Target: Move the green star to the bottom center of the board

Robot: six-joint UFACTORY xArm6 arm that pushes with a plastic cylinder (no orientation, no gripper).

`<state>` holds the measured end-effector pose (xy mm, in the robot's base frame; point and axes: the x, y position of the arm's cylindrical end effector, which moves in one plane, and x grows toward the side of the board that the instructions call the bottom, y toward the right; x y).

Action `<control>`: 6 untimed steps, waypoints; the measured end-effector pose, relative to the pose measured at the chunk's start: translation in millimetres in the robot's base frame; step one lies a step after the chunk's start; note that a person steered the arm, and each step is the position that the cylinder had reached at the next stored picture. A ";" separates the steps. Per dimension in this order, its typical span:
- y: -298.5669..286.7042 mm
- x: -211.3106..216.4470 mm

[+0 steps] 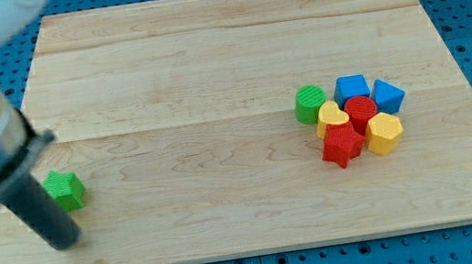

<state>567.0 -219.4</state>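
The green star [66, 189] lies near the left edge of the wooden board [208, 62], in its lower half. My rod comes down from the view's top left, and my tip [66, 241] rests on the board just below and slightly left of the star, close to it. The rod covers part of the star's left side. I cannot tell whether it touches the star.
A tight cluster sits at the right: a green round block [311, 103], a yellow heart [333, 116], a red round block [361, 112], a red star [342, 144], a yellow block [384, 132] and two blue blocks [352, 88] [387, 95].
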 end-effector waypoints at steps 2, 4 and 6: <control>-3.7 -58.5; 104.1 -78.0; 37.0 -50.8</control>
